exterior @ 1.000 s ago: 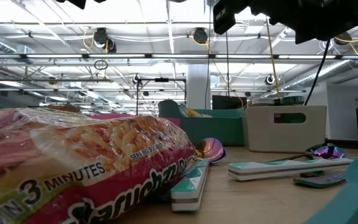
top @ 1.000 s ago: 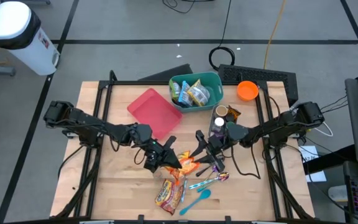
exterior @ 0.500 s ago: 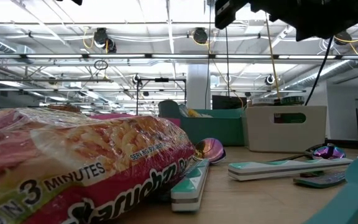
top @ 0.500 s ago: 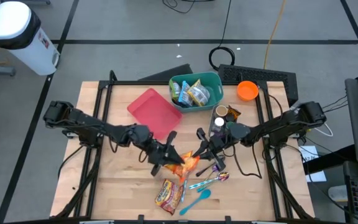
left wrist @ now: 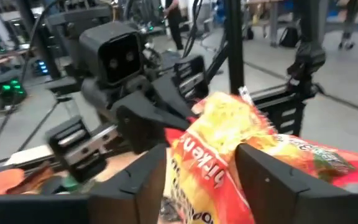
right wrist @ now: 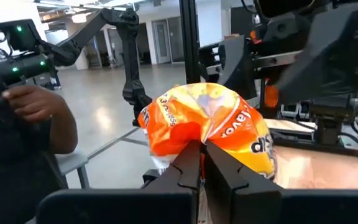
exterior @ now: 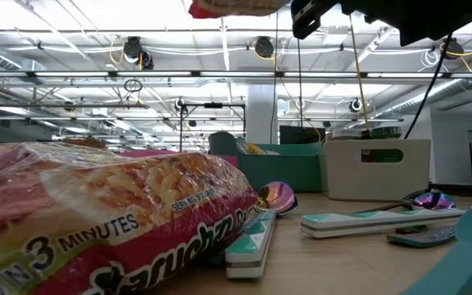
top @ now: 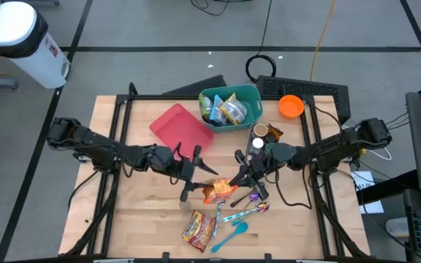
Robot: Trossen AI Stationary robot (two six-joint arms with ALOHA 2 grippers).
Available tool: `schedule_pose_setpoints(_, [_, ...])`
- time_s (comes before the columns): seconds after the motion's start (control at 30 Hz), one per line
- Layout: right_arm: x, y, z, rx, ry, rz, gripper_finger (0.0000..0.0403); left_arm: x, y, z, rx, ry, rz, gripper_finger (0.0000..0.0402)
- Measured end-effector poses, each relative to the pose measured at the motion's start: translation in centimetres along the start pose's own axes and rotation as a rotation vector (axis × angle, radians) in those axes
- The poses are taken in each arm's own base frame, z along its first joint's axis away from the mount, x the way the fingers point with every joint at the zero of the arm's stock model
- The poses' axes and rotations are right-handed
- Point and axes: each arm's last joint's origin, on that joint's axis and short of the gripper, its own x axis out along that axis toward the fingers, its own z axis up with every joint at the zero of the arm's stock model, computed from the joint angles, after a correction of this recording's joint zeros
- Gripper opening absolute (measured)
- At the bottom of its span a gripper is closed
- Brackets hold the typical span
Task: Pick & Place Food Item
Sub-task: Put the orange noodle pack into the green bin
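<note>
An orange and red snack packet (top: 218,191) is up off the table at its middle, between my two grippers. It also shows in the right wrist view (right wrist: 204,121), in the left wrist view (left wrist: 222,137) and at the top edge of the low view (exterior: 236,6). My right gripper (top: 241,177) is shut on it from the packet's right. My left gripper (top: 191,175) is open at the packet's left end, a finger on either side of it (left wrist: 207,186). My right gripper pinches a gathered part of the packet's wrapper (right wrist: 197,138) between its two closed fingers, coming roughly level from the table's right. The packet bulges beyond the fingertips and is lifted clear of the table. My left gripper: I cannot tell whether its fingers touch the packet.
A ramen packet (top: 199,226) lies near the front edge, with metal spoons (top: 247,212) and a teal spoon (top: 234,234) beside it. A red tray (top: 181,130), a teal bin of snacks (top: 230,107), an orange bowl (top: 291,107) and jars (top: 258,139) stand farther back. A person's hand (right wrist: 39,102) shows beyond the table.
My left gripper has drawn back a little toward the table's far side, off the packet's middle. The packet has stayed with my right gripper and now shows at the low view's top edge, where it did not show before.
</note>
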Motion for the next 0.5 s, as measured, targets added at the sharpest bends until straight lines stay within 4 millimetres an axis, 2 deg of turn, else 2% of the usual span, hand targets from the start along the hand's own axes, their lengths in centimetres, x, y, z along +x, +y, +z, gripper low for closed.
schedule_pose_setpoints(0.23, [0.0, 0.0, -0.3, 0.012, 0.031, -0.003, 0.0000, -2.2, 0.6, 1.9, -0.017, -0.004, 0.106, 0.0239])
schedule_pose_setpoints(0.5, [-0.2, -0.6, -0.2, 0.007, 0.029, -0.021, 0.0000, -2.7, 0.5, 0.9, 0.006, 0.140, 0.119, 0.0244])
